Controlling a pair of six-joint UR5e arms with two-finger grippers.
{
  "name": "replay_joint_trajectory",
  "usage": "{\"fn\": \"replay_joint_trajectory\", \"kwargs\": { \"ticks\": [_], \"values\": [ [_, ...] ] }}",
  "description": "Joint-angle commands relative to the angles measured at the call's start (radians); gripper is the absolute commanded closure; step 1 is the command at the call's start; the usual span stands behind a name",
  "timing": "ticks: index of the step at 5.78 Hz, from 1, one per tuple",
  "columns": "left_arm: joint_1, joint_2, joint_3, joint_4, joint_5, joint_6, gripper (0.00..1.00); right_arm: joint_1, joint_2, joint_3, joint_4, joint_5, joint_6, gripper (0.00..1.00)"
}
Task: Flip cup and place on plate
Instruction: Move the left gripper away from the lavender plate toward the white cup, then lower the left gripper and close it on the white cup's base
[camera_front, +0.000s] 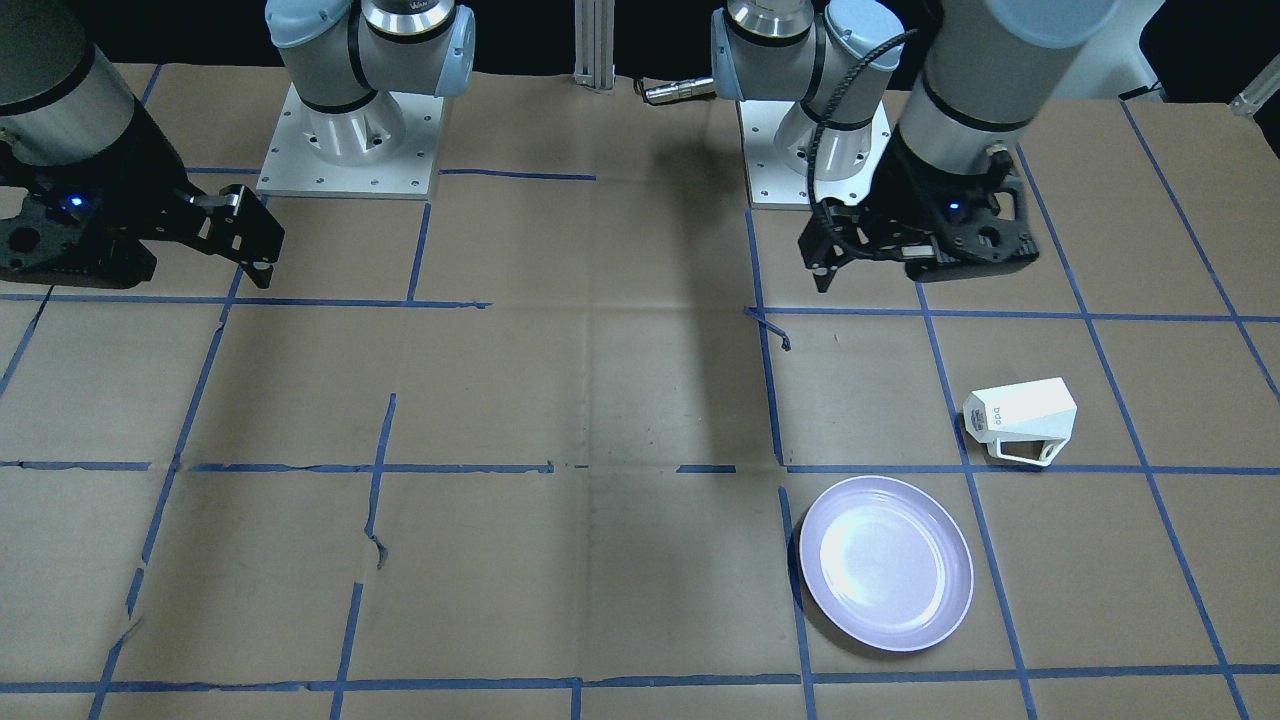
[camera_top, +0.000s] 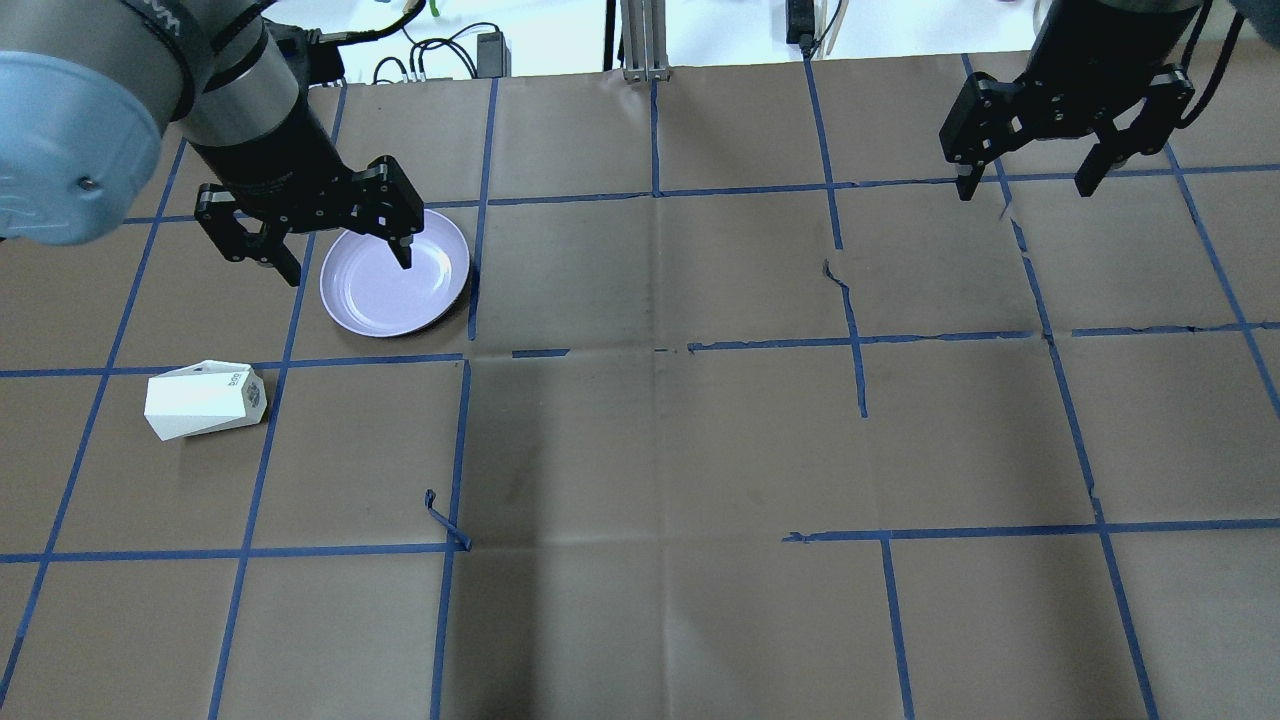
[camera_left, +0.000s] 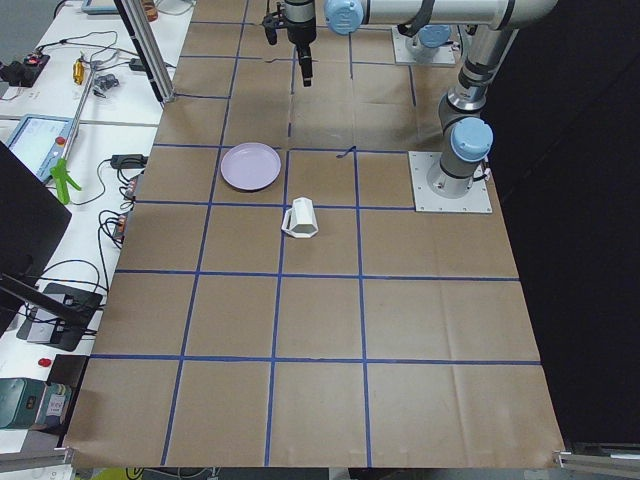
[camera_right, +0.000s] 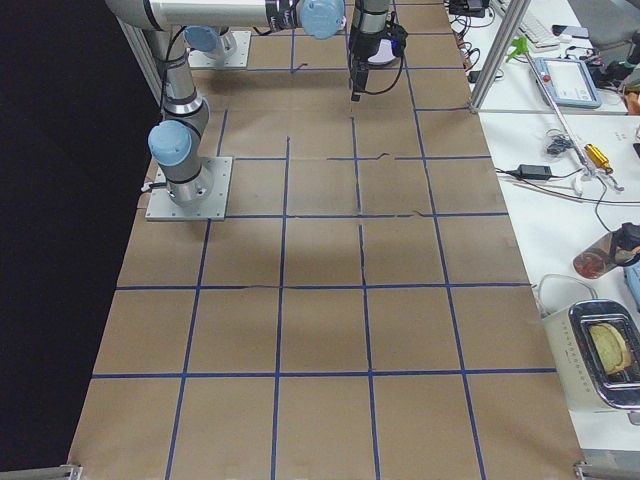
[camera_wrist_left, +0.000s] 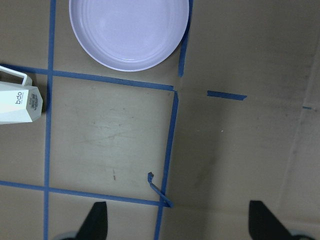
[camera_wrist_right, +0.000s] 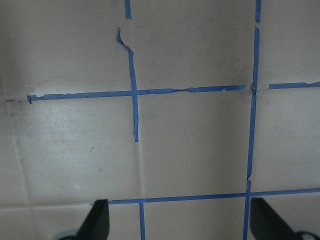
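Note:
The white faceted cup (camera_front: 1020, 418) lies on its side on the brown table, handle toward the operators' side; it also shows in the overhead view (camera_top: 205, 400), the left view (camera_left: 301, 218) and at the left wrist view's edge (camera_wrist_left: 17, 102). The lavender plate (camera_front: 886, 562) sits upright and empty one grid square away, also in the overhead view (camera_top: 394, 290) and the left wrist view (camera_wrist_left: 129, 30). My left gripper (camera_top: 347, 265) hangs open and empty high above the table, near the plate and cup. My right gripper (camera_top: 1023, 185) is open and empty, far across the table.
Blue tape lines grid the brown paper cover. A loose curl of tape (camera_top: 445, 520) sticks up near the cup's square. The two arm bases (camera_front: 350, 130) stand at the robot's edge. Benches with cables and devices (camera_left: 60, 150) line the far side.

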Motion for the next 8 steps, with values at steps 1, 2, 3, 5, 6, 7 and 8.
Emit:
{"fn": "replay_joint_trajectory", "kwargs": {
  "ticks": [1,2,3,5,6,7,8],
  "values": [
    [0.266,-0.013,0.008,0.003,-0.007,0.328,0.01,0.0,0.0,0.0,0.0,0.0,0.0,0.0],
    [0.421,-0.028,0.017,0.005,-0.007,0.57,0.01,0.0,0.0,0.0,0.0,0.0,0.0,0.0],
    [0.571,-0.056,0.031,0.005,-0.01,0.771,0.01,0.0,0.0,0.0,0.0,0.0,0.0,0.0],
    [0.689,-0.09,0.035,0.0,-0.016,0.947,0.01,0.0,0.0,0.0,0.0,0.0,0.0,0.0],
    [0.706,-0.116,0.035,-0.012,-0.094,0.95,0.01,0.0,0.0,0.0,0.0,0.0,0.0,0.0],
    [0.778,-0.183,0.035,-0.054,-0.221,0.976,0.01,0.0,0.0,0.0,0.0,0.0,0.0,0.0],
    [0.847,-0.278,0.035,-0.094,-0.34,1.056,0.01,0.0,0.0,0.0,0.0,0.0,0.0,0.0]
  ]
}}
